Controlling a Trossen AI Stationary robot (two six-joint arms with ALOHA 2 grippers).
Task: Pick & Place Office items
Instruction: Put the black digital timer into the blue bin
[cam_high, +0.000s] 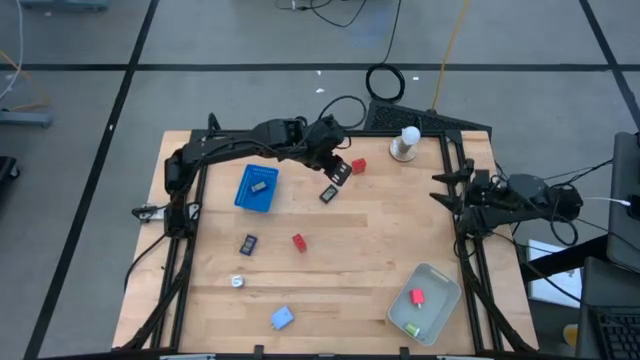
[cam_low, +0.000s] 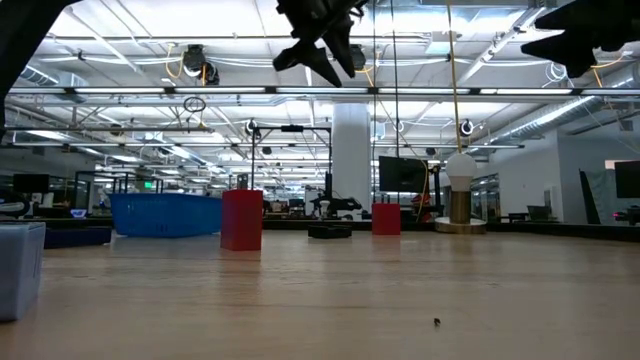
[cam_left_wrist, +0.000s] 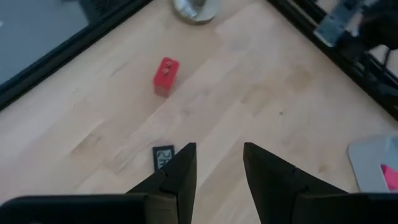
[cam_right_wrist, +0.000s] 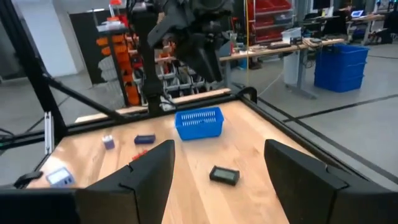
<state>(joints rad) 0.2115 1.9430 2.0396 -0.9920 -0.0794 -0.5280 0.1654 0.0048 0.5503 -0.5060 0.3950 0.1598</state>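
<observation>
Left gripper (cam_high: 338, 170) hovering near the table's (cam_high: 380, 250) far edge, fingers partly open, empty, beside a red block (cam_high: 358, 165). Right gripper (cam_high: 445, 187) spread, parked at the right edge.

No text, label, brand, number or sign can be read anywhere.

Open-plan lab; exposed ceiling trusses (cam_low: 150, 95); workbenches (cam_right_wrist: 298, 46); monitors (cam_low: 402, 172)
</observation>
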